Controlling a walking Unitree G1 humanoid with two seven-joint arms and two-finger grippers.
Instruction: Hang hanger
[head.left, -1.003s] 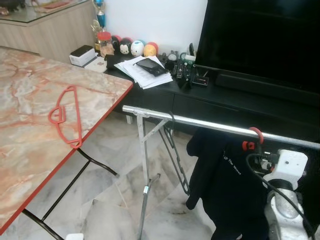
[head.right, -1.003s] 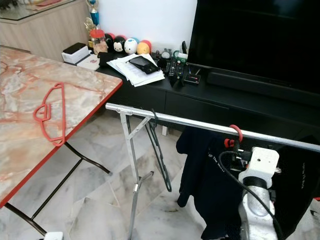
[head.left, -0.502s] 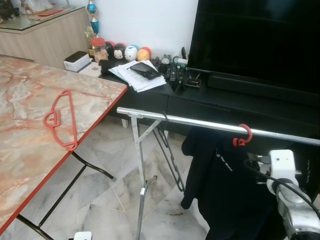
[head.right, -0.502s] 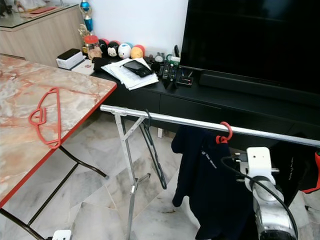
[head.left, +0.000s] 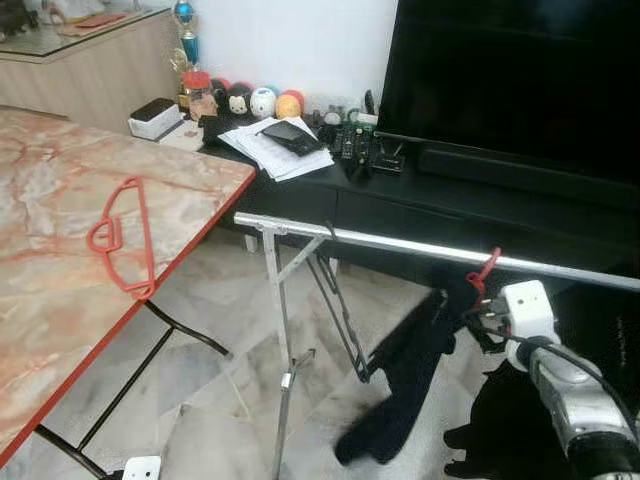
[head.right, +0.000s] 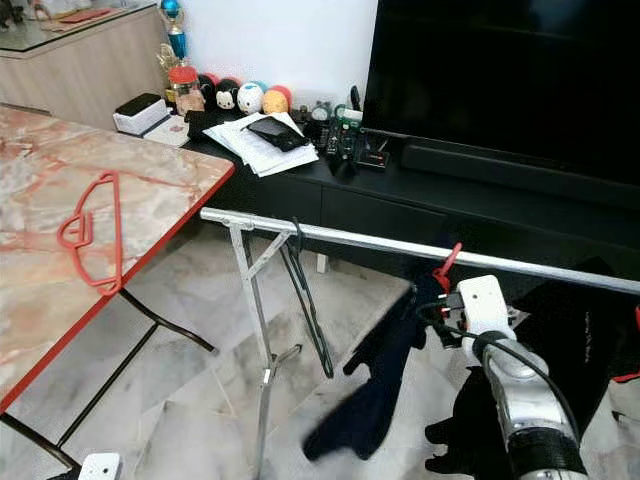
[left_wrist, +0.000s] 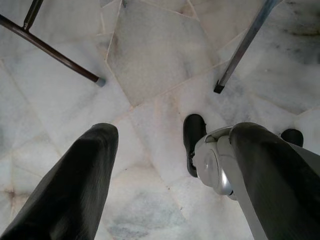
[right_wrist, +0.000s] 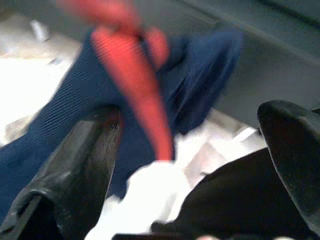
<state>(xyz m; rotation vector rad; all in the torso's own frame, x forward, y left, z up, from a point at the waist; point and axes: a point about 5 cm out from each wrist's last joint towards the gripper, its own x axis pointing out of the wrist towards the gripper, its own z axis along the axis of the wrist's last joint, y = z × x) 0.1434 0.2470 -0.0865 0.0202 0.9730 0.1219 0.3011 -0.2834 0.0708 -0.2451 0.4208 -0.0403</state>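
Hanging the red plastic hanger (head.left: 483, 272) with its dark navy shirt (head.left: 405, 380) on the silver metal rail (head.left: 380, 242), the right gripper (right_wrist: 190, 165) sits just below, fingers spread wide, gripping nothing; staying at the hanger seems next

Two red hangers: one on the table (head.left: 110, 225), one on the rail (head.left: 484, 270) (carrying a dark garment (head.left: 400, 385)).
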